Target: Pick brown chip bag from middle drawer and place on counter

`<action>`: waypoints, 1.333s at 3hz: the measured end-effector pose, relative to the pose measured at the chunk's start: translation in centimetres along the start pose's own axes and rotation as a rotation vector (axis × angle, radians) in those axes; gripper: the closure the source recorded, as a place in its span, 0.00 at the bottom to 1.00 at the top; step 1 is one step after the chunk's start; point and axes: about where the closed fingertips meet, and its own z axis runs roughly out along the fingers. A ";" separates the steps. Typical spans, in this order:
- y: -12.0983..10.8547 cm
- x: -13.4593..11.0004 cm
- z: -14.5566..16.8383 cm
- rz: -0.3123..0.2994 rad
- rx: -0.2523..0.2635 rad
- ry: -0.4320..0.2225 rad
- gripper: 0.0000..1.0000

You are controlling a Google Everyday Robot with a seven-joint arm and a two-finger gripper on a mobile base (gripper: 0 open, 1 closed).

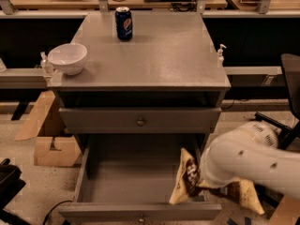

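**Desk:** What is on the counter [159,60], by count?

**Photographer:** One blue soda can [123,23], upright near the back edge. One white bowl [68,58] at the front left corner. Two small bottles, one [44,63] just beside the bowl at the left edge and one [220,54] at the right edge.

**Desk:** And the drawers?

**Photographer:** Two show. The upper drawer [103,121] is closed and has one round knob [139,122]. Below it the middle drawer [126,177] is pulled out.

**Desk:** Where is the bag?

**Photographer:** One brown chip bag [186,178] is held up at the drawer's front right corner. Its far end reaches out past the right wall.

**Desk:** The gripper?

**Photographer:** The gripper [202,179] is at the bag's middle, on the one white arm [248,158] that comes in from the right. It is clamped on the bag.

**Desk:** Anything on the floor?

**Photographer:** Cardboard boxes [49,144] to the cabinet's left.
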 end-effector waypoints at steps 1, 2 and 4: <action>-2.1 1.4 -4.8 0.058 -0.021 -0.054 1.00; -2.3 0.9 -5.3 -0.009 -0.030 -0.068 1.00; -5.7 0.8 -9.2 0.011 0.003 -0.063 1.00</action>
